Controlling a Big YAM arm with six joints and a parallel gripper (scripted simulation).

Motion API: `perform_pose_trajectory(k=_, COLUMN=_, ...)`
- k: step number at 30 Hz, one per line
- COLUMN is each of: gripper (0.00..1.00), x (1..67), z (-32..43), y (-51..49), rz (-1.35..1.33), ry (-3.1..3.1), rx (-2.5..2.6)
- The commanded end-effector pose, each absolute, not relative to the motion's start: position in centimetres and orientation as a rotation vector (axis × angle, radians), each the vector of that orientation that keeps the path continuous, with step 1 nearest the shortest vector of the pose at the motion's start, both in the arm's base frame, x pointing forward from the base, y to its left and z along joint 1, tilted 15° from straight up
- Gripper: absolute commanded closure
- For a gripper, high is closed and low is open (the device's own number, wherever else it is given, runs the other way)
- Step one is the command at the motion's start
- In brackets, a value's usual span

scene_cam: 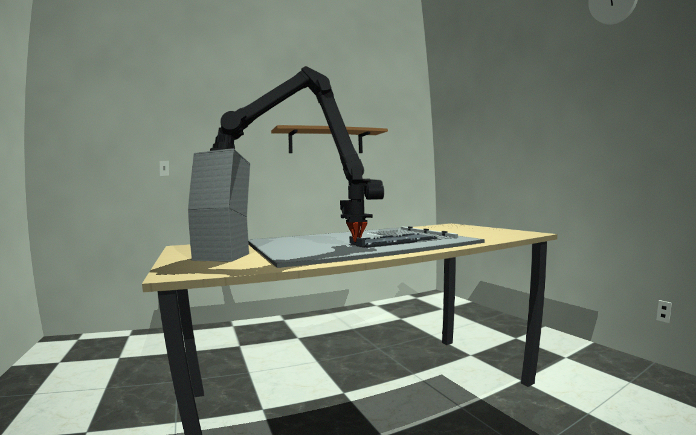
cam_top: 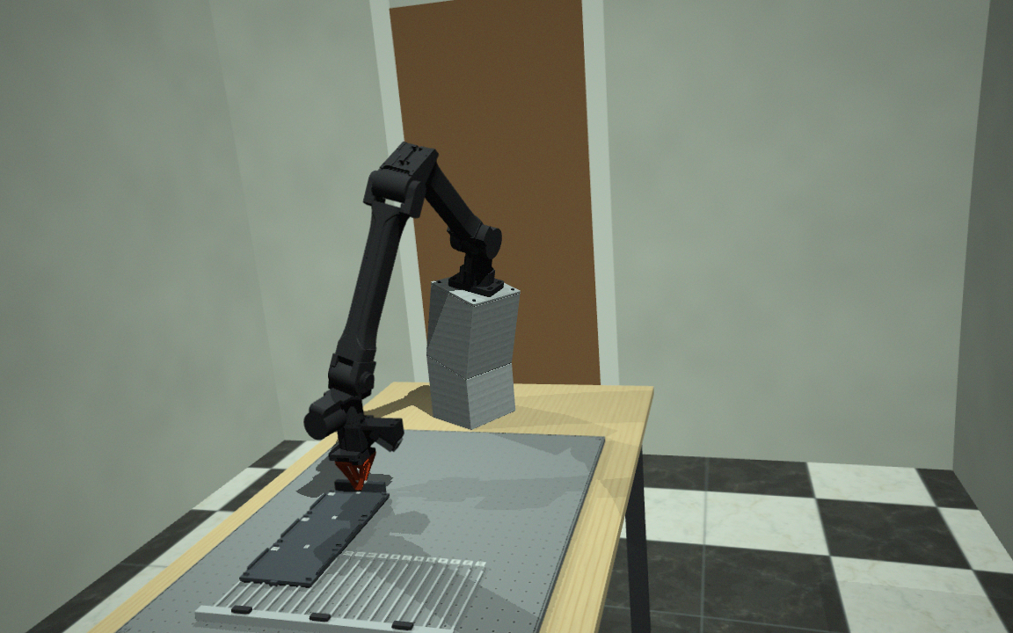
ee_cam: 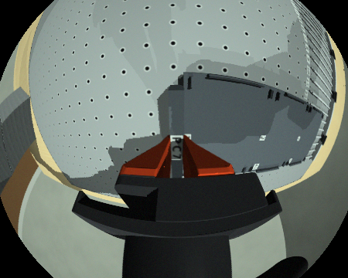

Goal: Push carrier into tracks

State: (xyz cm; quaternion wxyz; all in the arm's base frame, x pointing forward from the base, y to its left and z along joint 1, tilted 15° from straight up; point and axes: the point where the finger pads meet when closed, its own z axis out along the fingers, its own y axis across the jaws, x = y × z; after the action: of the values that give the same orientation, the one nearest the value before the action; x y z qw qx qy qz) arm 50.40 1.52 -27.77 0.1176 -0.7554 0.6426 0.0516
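The end effector [cam_top: 358,475] points straight down over the near end of carrier PC7 [cam_top: 317,536], its orange fingers pinched on the carrier's handle [cam_top: 353,485]; the wrist view shows a narrow labelled tab caught between them. The carrier lies flat on the grey perforated plate [cam_top: 494,488] that covers the desk [cam_top: 612,440]. Its long axis runs directly away from the end effector toward the loading rails RAILS [cam_top: 384,586], so the whole body of the carrier lies beyond the grasp point, on the side away from the arm's base. The carrier's far end overlaps the entry of the outermost group of tracks, on the side nearest the desk's edge in the top view. Whether it sits down between the ribs or rides on top of them cannot be determined at this resolution. The remaining tracks hold nothing. The stop bar [cam_top: 305,617] stands well beyond the carrier's leading edge, and no lamp on it appears lit. The carrier is judged not yet home. The coming push must follow the carrier's own long axis; any yaw risks lifting it onto a rib.
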Motion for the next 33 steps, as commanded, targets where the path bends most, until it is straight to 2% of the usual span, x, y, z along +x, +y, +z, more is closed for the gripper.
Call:
perform_pose_trajectory(k=1, gripper=1.00, x=52.7, z=-27.8, y=2.4, rz=0.118, ry=1.863, rx=-2.203)
perform_pose_trajectory(k=33, gripper=1.00, x=55.6, z=-27.3, y=2.8, rz=0.116, ry=1.862, rx=-2.203)
